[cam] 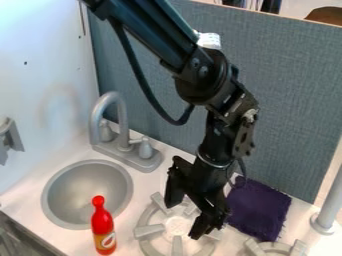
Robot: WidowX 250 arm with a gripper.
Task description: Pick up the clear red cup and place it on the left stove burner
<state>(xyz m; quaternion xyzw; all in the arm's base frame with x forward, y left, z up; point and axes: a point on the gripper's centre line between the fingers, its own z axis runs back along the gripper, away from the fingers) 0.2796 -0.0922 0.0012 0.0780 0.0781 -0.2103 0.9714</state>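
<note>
My gripper point(184, 218) is spread, looks empty, over the burner point(149, 230); purple cloth point(259, 209) on the counter point(137, 239) beside it should be light, limp, best pinched at an edge.

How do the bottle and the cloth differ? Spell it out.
The bottle is bright red with a label; the cloth is dark purple.
The bottle stands upright; the cloth lies spread out.
The bottle is beside the sink; the cloth is beside the burner.
Both rest on the counter.
</note>
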